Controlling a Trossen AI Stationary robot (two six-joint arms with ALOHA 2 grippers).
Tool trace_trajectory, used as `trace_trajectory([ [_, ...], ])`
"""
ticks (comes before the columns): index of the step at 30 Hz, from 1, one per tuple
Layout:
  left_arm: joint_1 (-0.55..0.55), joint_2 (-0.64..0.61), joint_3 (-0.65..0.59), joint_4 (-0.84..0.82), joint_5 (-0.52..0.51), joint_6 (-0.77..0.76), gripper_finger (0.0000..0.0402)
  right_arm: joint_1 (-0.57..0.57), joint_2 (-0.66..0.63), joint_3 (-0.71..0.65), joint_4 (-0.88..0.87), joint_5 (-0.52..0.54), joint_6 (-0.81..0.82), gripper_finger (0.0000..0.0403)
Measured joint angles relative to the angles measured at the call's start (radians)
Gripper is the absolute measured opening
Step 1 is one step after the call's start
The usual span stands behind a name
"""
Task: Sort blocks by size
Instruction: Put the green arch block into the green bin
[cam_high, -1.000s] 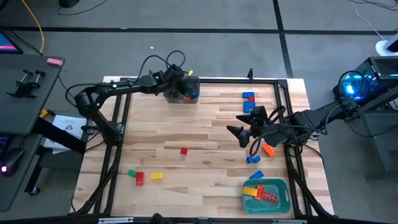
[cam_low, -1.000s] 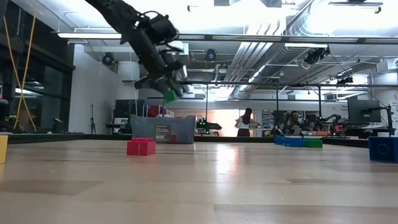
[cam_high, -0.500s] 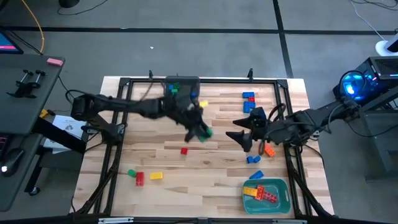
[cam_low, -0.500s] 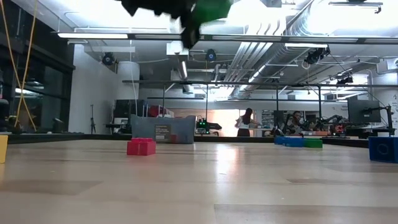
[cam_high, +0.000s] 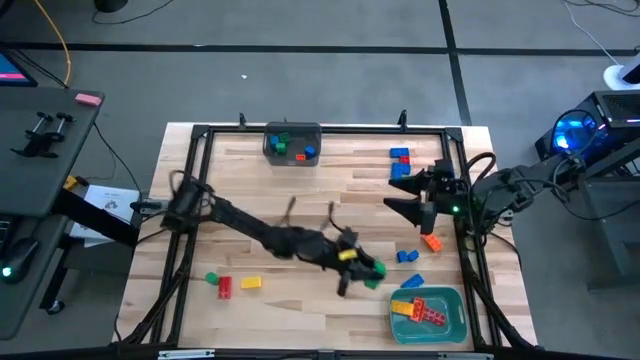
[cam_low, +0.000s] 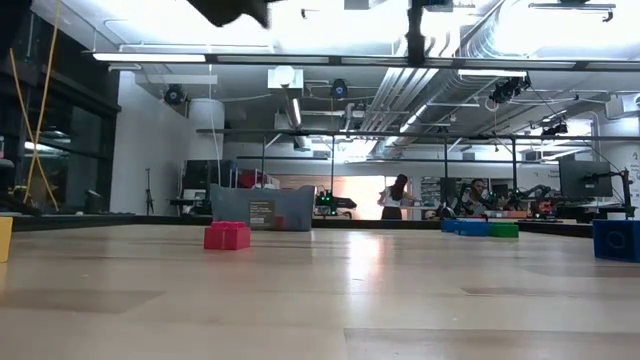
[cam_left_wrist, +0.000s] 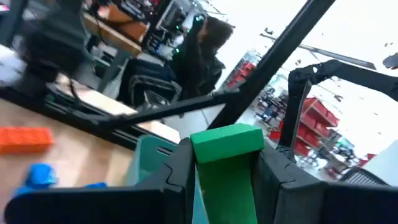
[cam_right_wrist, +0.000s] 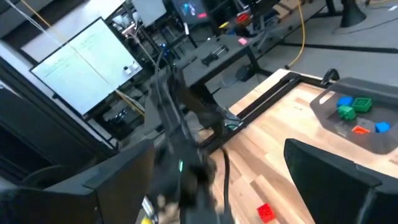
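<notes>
My left gripper (cam_high: 368, 272) reaches across the table to near the teal tray (cam_high: 452, 322) and is shut on a green block (cam_left_wrist: 225, 163), seen in the high view as the green block (cam_high: 374, 270). My right gripper (cam_high: 405, 200) hangs open over the table's right side, holding nothing; its wide-apart fingers frame the right wrist view (cam_right_wrist: 217, 186). The dark grey bin (cam_high: 292, 146) at the far edge holds green, red and blue blocks. More blocks lie loose on the wood: blue ones (cam_high: 400, 156), an orange one (cam_high: 432, 241), and a green, a red and a yellow one (cam_high: 250, 283) at the near left. My left gripper pinches the green block by two opposite sides (cam_left_wrist: 202, 168) between its two fingers. The fingers lie about level and point toward the table's near right corner. The block is lifted clear of the table, and its end (cam_left_wrist: 227, 138) sticks out past the fingertips.
The teal tray holds yellow and red blocks (cam_high: 432, 316). Two blue blocks (cam_high: 407, 256) lie between the tray and my right gripper. A red block (cam_low: 228, 236) lies on the wood mid-table. A black frame (cam_high: 200, 135) runs around the table. People show in the room behind.
My left gripper has swept fast from above the bin at the far edge across the table toward the near right, to beside the teal tray. It carried the green block clear of the table and tipped from pointing down to level. My right gripper has drawn up and back toward the right edge.
</notes>
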Motion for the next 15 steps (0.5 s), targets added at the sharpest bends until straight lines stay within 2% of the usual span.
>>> trace_trajectory([
  [7,-0.032,0.230,0.318,-0.014,0.095,-0.004,0.0076,0.000,0.000,0.000,-0.001,0.021,0.005,0.0353],
  [12,-0.044,0.345,0.514,-0.154,0.107,0.075,0.0076,0.000,0.000,0.000,-0.001,0.046,0.016,0.0353],
  [15,-0.048,0.413,0.603,-0.172,0.105,0.131,0.0081,0.000,0.000,0.000,0.000,0.049,0.015,0.0353],
])
